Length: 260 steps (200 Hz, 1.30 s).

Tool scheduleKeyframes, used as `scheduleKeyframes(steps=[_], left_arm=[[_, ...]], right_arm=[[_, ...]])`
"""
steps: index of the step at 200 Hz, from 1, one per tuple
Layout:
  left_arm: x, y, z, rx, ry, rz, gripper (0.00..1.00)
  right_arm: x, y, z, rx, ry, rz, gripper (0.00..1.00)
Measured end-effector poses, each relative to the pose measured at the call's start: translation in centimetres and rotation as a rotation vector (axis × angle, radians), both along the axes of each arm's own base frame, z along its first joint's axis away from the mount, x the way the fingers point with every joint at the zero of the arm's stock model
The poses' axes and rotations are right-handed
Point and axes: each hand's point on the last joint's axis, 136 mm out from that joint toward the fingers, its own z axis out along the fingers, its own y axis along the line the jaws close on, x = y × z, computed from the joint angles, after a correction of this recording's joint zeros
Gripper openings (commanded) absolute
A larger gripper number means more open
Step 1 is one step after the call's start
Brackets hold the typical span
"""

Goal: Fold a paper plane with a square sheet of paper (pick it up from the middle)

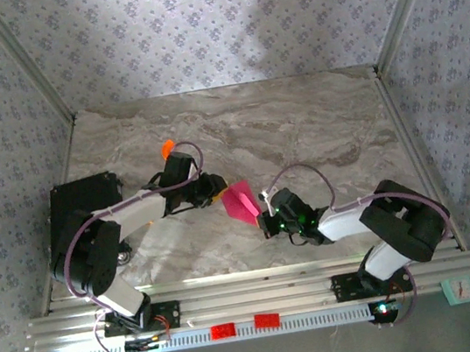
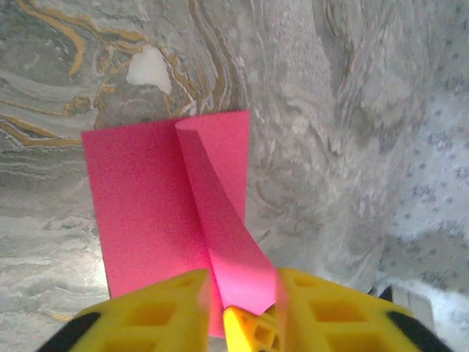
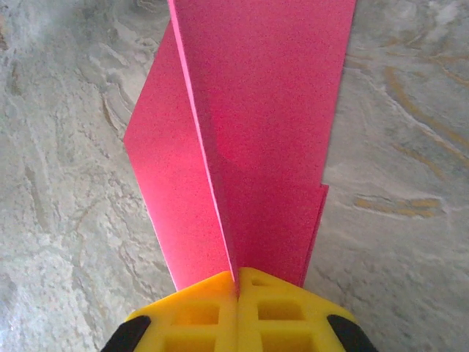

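From where I stand, the thin magenta-pink square sheet of paper [image 1: 239, 200] lies folded on the grey marbled tabletop [image 1: 315, 120]. It rests between the two arms, a little below the centre of the overhead view. The right gripper [image 3: 238, 282], at the bottom of its wrist view, has its yellow fingers pressed flat together on the sheet's edge. Two pink panels fan upward from that seam along a crease. The left gripper [image 2: 242, 304], at the bottom of its own view, has its yellow fingers a little apart, with a curled flap of paper running down between them. Whether they pinch that flap I cannot tell. A small orange plastic piece [image 1: 166, 148] lies up and to the left of the paper in the overhead view, well apart from it.

I'd judge this a late fold, since the paper already tapers towards the right gripper. The next move likely calls for the left fingers to secure the flap and bring it over squarely. The right gripper must hold firm meanwhile, or the crease will skew.
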Motion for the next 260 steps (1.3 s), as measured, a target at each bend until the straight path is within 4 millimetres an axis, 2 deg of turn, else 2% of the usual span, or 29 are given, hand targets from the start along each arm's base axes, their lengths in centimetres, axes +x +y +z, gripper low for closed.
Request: scheduleKeyframes(steps=[25,62,90,121,146,205,260], left_arm=[[-0.8,-0.8,-0.4,-0.033,0.014,-0.038,0.14],[-2.2,-3.4,-1.3,-0.082,0.027,-0.122,0.13],[-2.9,-4.5,-2.8,-0.086,0.058,-0.15,0.12],[-2.7,-4.7,-3.9,-0.078,0.079,-0.145,0.11],[-2.5,-4.8,-3.8,-0.08,0.076,-0.145,0.11],[-2.3,-4.7,-3.9,-0.072,0.072,-0.137,0.1],[-2.2,-4.5,-3.8,-0.058,0.063,-0.125,0.1]], right_arm=[[0.1,0.6,0.0,0.023,0.02,0.006,0.07],[0.2,1.0,0.0,0.054,0.04,0.009,0.08],[0.2,1.0,0.0,0.064,0.051,0.008,0.11],[0.1,1.1,0.1,0.073,0.062,0.014,0.14],[0.1,1.2,0.1,0.074,0.069,0.017,0.15],[-0.1,1.1,0.1,0.081,0.099,0.02,0.04],[-0.2,1.0,0.1,0.119,0.171,0.025,0.01]])
